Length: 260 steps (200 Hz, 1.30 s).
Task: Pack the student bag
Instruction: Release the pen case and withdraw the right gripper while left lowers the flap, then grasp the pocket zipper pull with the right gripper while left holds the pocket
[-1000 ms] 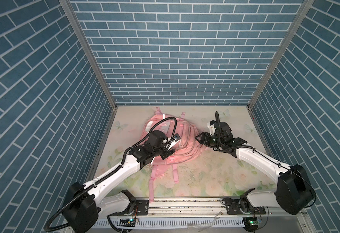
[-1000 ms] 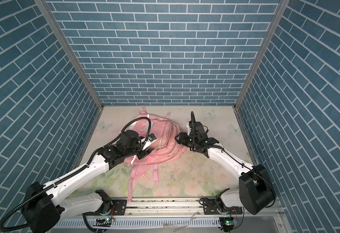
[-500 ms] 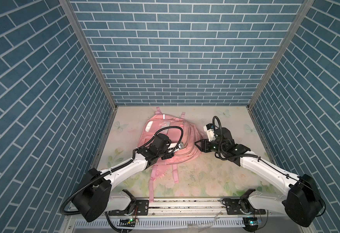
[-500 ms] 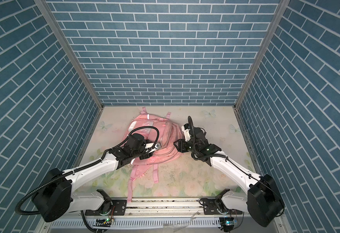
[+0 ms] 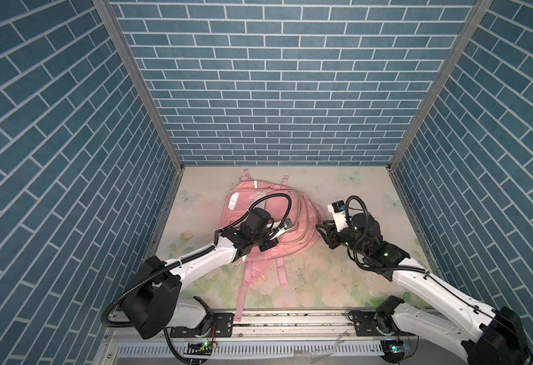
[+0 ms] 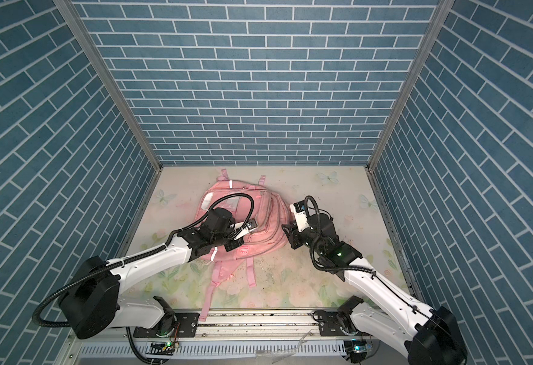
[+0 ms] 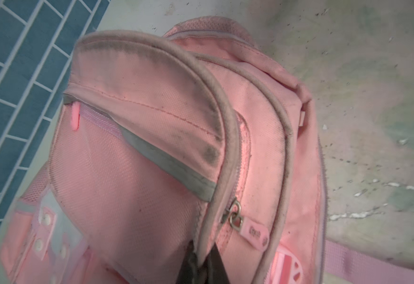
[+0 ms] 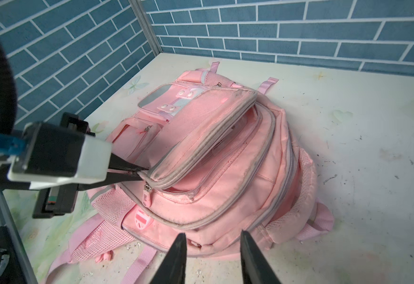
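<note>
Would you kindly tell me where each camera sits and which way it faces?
Both top views: high over the front rail, looking down at the table; left arm, right arm and student bag show.
Left wrist: close above the bag's flap; only the left gripper shows, shut on its edge.
Right wrist: low beside the bag, facing across it; right gripper open, left gripper opposite.
Shared: both wrist views show that pinched edge.

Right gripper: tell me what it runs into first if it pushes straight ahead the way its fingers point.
The student bag. In the right wrist view the right gripper, jaws apart and empty, points at the bag's pink side, with nothing in between. How close the tips already are is hard to judge.
</note>
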Motion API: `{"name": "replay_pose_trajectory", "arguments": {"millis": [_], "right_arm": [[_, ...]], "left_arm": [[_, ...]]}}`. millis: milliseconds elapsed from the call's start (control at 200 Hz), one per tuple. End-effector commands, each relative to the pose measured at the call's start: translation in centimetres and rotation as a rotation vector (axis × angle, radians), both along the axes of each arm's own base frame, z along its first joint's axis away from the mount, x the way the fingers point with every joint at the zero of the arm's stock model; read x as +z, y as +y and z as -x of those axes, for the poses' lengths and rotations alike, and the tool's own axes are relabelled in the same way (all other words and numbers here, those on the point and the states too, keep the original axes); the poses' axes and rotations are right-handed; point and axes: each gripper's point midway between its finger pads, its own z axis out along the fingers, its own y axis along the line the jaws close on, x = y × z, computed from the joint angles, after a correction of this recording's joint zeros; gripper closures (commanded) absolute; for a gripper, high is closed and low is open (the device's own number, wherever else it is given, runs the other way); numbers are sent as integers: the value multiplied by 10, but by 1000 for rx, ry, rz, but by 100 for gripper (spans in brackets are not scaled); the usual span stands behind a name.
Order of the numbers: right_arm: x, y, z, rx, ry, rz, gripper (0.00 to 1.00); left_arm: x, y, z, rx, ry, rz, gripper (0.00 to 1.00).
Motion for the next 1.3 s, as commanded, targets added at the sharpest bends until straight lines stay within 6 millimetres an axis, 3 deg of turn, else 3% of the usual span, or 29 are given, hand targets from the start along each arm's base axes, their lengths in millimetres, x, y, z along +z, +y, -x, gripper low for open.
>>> {"name": "replay_pose_trajectory", "arguments": {"millis": [0, 105, 235, 595, 720, 860, 1015, 1295], "right_arm": [[3, 1, 6, 47, -100, 37, 64], [2, 9, 15, 85, -189, 45, 69], [-9, 20, 24, 104, -336, 108, 71], [-18, 38, 20, 94, -518, 120, 69], [-24, 38, 11, 60, -524, 153, 69], [-31, 25, -5, -58, -506, 204, 69], [-40, 20, -7, -95, -480, 215, 69], [-44, 41, -1, -27, -517, 232, 62]], "left_arm": [[23, -29, 6, 60, 161, 172, 100], [44, -51, 3, 101, 246, 299, 100], [54, -69, 1, 159, 358, 406, 100], [56, -109, 7, 184, 459, 488, 100], [54, -110, 6, 196, 465, 492, 100], [53, -110, 6, 196, 462, 491, 100], [54, -111, 6, 197, 456, 495, 100], [50, -107, 7, 206, 458, 497, 100]]}}
